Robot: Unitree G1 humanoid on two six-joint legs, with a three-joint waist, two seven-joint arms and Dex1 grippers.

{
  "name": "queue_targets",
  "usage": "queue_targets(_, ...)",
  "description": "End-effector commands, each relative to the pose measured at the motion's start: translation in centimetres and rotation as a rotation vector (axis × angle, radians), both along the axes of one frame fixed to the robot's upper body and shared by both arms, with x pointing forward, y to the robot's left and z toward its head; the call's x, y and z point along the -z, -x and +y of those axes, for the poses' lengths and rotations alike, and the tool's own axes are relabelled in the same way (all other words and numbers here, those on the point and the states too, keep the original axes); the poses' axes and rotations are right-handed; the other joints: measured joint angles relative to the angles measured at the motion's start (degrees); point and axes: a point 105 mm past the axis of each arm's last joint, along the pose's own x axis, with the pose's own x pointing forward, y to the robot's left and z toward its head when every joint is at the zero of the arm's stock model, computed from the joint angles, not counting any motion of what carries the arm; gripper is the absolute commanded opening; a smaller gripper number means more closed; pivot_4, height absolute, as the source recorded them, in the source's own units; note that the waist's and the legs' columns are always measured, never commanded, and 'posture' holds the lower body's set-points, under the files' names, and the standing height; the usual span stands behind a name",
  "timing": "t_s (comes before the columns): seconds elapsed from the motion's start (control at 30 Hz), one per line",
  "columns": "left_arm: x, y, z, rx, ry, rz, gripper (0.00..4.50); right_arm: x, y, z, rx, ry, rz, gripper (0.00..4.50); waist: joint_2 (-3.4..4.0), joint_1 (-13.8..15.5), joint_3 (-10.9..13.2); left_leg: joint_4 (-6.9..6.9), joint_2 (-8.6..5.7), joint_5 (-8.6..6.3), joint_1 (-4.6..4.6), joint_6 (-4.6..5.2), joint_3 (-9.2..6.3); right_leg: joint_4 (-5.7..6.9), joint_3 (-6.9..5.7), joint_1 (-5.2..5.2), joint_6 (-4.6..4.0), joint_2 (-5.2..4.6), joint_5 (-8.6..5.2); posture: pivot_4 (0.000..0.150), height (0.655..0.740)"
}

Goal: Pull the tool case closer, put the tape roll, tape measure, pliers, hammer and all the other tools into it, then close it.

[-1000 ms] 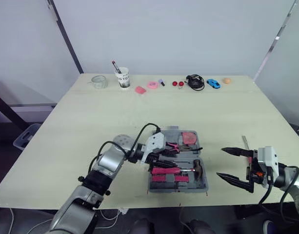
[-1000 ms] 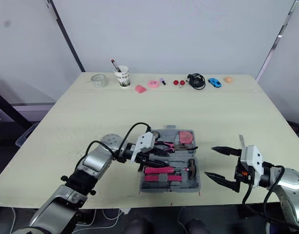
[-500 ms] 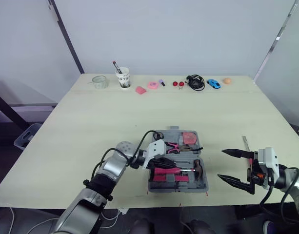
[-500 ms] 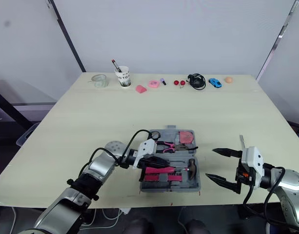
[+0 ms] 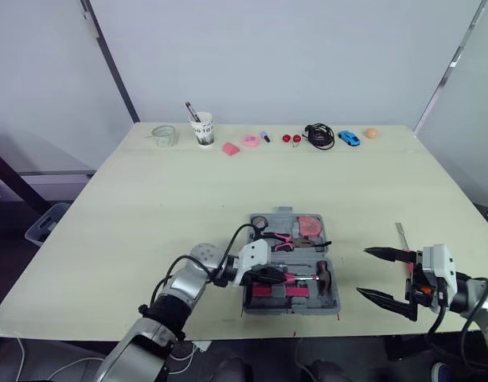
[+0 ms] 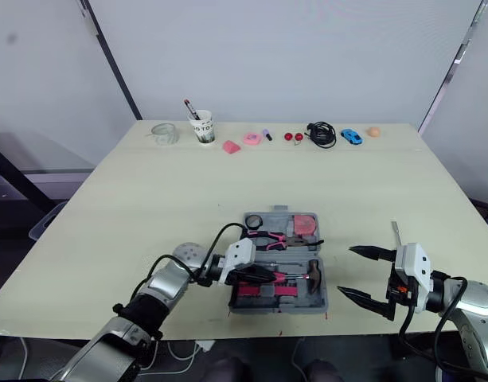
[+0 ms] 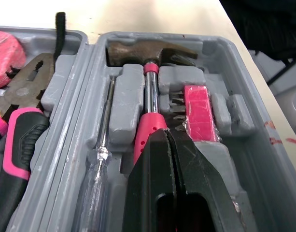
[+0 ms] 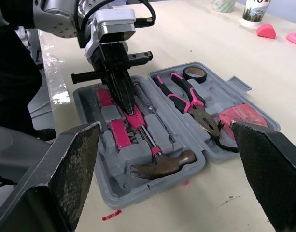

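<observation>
- While the tool case [image 5: 333, 296] lies open and flat near the front edge of the table [image 5: 148, 207], the left gripper [image 5: 279, 277] reaches into its near half from the robot's left.
- That gripper's black fingers [image 7: 150, 174] are pressed together with only a thin seam between them and grasp nothing. Their tips sit over the pink grip of the hammer [image 7: 150, 82]; whether they touch it cannot be told.
- The hammer lies in its moulded slot, head toward the robot's right.
- A clear-handled screwdriver [image 7: 102, 145] lies just beside the hammer on the hinge side, and a pink bit block [image 7: 198, 111] sits on the other side.
- The far half holds the pliers [image 8: 186, 101] with pink-and-black handles, the black tape roll [image 8: 193, 73] in the far left corner, and the pink tape measure [image 8: 242, 118] at the right end.
- The right gripper [image 5: 363, 272] hangs over the table's front edge, apart from the case on its right, fingers spread wide and empty.
- A tool with a thin metal shaft and a red handle lies on the table just beyond it.
- Along the far edge stand a paper cup [image 5: 201, 127] of pens, a black cable [image 5: 318, 134] and a blue toy car [image 5: 349, 137]; the cup's dark print is too small to read.
</observation>
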Motion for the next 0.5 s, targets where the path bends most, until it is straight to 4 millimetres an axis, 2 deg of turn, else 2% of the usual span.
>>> queue_targets(0.03,-2.4,-1.0,0.0,-0.086,0.101,-0.117,0.03,-0.9,-0.3,-0.7,0.038,-0.01,-0.041,4.5,-0.01,-0.04,0.02,0.0,0.0,0.0,-0.01,0.0,-0.01,0.0,0.0,-0.01,0.01,0.0,0.0,0.15,0.74)
queue_targets(0.2,-5.6,-1.4,1.7,-0.194,0.192,-0.157,0.03,-0.7,-1.0,-1.7,0.118,-0.034,-0.042,4.5,-0.02,-0.06,0.04,0.0,0.03,0.0,-0.03,0.0,-0.06,0.01,-0.01,-0.02,0.03,0.0,0.02,0.15,0.74)
queue_targets(0.3,-6.8,-1.5,2.7,-0.261,0.238,-0.15,0.03,-0.5,-1.3,-2.2,0.153,-0.035,-0.037,4.5,-0.01,-0.1,0.04,0.0,0.05,0.0,-0.02,0.0,-0.08,0.0,-0.01,-0.02,0.03,0.0,0.02,0.15,0.74)
queue_targets(0.4,-9.0,-1.1,5.9,-0.396,0.327,-0.145,0.03,-0.3,-2.2,-4.0,0.282,-0.068,-0.033,4.5,0.0,-0.37,0.05,0.0,0.07,0.0,-0.02,0.0,-0.17,0.0,0.0,-0.02,0.03,0.0,0.02,0.15,0.74)
queue_targets(0.5,-9.9,-0.7,8.1,-0.496,0.351,-0.162,0.03,0.2,-2.2,-5.1,0.337,-0.069,-0.024,4.5,0.04,-0.27,0.08,-0.01,0.19,0.0,0.0,-0.01,-0.15,0.01,-0.01,-0.04,0.02,0.01,0.01,0.15,0.74)
